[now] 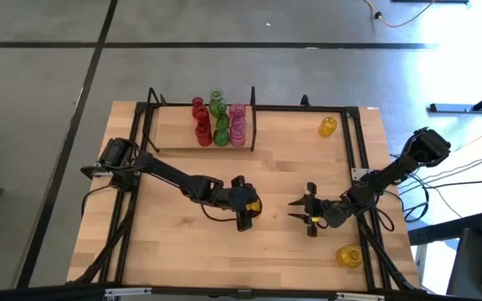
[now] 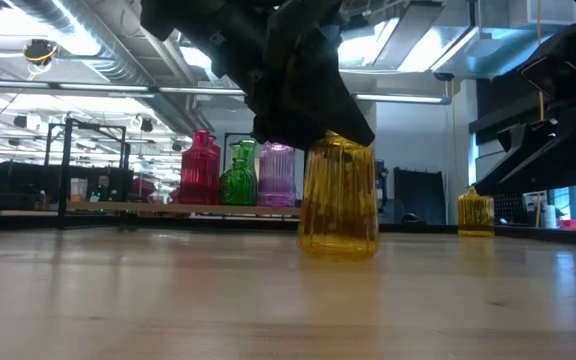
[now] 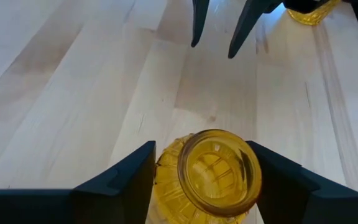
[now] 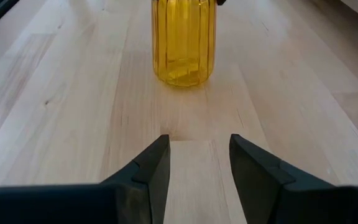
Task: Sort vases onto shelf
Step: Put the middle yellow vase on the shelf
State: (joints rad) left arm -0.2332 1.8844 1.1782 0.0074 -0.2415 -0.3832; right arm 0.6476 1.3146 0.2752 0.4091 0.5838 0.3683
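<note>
High view: left gripper [image 1: 248,209] is hovering mid-table over a translucent yellow ribbed glass vase [image 1: 252,206].
Left grip: fingers [image 3: 120,180] are bracketing the vase's neck, both sides, contact unclear, so I cannot tell whether it is gripped.
Vase: standing upright on the light-wood table [image 1: 182,251], well short of the shelf [image 1: 174,138].
Right gripper [image 1: 301,209]: sitting just beside it, toward the right edge, fingers parted, gripping nothing.
Shelf: red, green and pink vases [image 1: 220,121] are crowding the back edge.
</note>
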